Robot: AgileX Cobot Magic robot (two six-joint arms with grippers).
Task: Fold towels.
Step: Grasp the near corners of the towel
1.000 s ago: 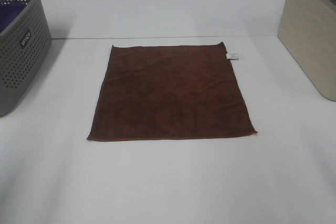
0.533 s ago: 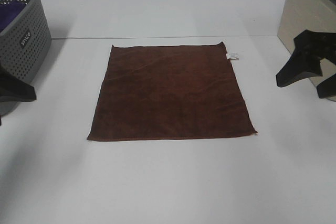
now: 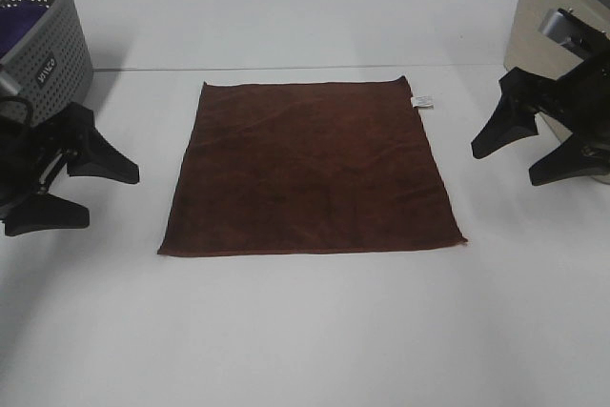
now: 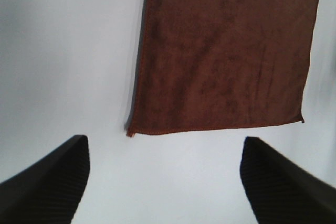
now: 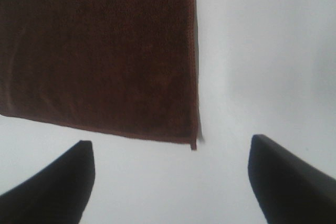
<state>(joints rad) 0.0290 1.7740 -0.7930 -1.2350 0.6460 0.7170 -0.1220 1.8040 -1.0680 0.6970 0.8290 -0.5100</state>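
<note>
We see the towel [image 3: 310,169], a dark reddish-brown square, lying flat and unfolded in the middle of the white worktop [image 3: 305,331], with its small white tag [image 3: 422,101] at the far right corner of the cloth. The left gripper [image 3: 111,199] hangs over the worktop's left edge with its jaws spread wide, pointing toward the towel's left side and clear of it. The right gripper [image 3: 503,167] hangs near the right edge, likewise wide open, aimed at the towel's right side and apart from it. In each wrist view we look between two dark ribbed fingers [image 4: 50,182] at a near corner of the cloth, which lies flat on the surface. A grey perforated basket [image 3: 48,64] holding a purple cloth [image 3: 19,21] stands at the far left corner, and a beige bin [image 3: 562,54] stands at the far right corner.
</note>
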